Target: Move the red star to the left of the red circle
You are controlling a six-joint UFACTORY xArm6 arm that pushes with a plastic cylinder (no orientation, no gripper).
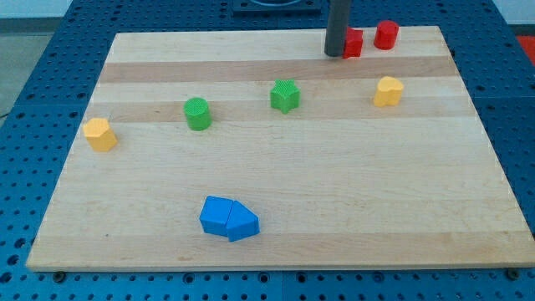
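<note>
The red star [354, 42] sits near the view's top right of the wooden board [276, 209], partly hidden by my rod. The red circle [385, 34] stands just to the star's right, a small gap between them. My tip [335, 53] rests on the board touching the star's left side.
A yellow heart [388, 91] lies below the red blocks. A green star [285, 95] and a green circle [197, 113] sit mid-board. A yellow hexagon [99, 134] is at the left edge. Two blue blocks [228, 218] touch near the bottom.
</note>
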